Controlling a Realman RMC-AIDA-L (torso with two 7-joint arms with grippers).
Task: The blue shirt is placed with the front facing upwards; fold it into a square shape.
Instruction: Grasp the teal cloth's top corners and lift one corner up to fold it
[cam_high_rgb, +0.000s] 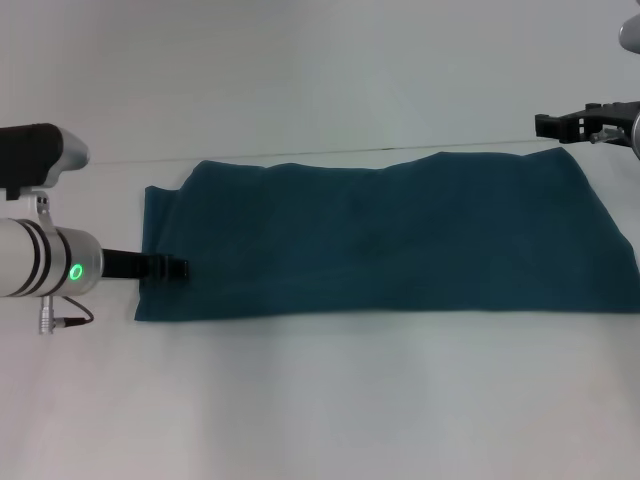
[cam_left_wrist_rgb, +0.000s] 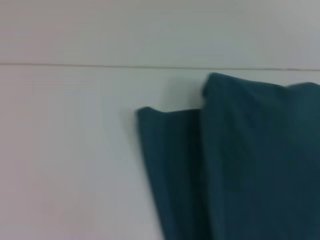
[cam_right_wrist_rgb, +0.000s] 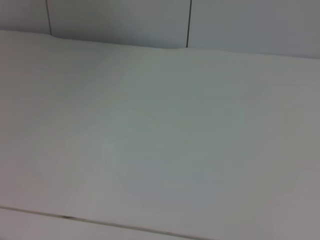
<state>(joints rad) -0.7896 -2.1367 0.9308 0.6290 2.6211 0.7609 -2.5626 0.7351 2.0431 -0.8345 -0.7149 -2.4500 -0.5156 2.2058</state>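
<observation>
The blue shirt (cam_high_rgb: 390, 240) is lying flat on the white tabletop (cam_high_rgb: 320, 400), already doubled into a long band running across the robot's front, with no lettering being shown on the upper face. It is being judged as light, soft and limp cotton: no shape will be kept by it once lifted, layers are likely to slide over one another, and any unsupported part will sag and drag. A hold is therefore best taken at a short end, pinching all layers together near a corner, so that the band can be carried over itself toward a square. In the left wrist view the shirt's end (cam_left_wrist_rgb: 225, 165) is being seen with one layer stepped back from the one beneath, which suggests that the edges are not perfectly matched and may be separated by a shallow pinch.

The left pincer (cam_high_rgb: 172, 268) is being held low and tilted steeply downward, reaching inward from the robot's left, its dark tip lying over the near left corner of the cloth. Whether that tip is closed on the fabric or merely resting above it cannot be told from these views. The right pincer (cam_high_rgb: 568, 124) is being held just beside the far right corner of the band, above the tabletop; its fingers are appearing parted, with nothing between them.
</observation>
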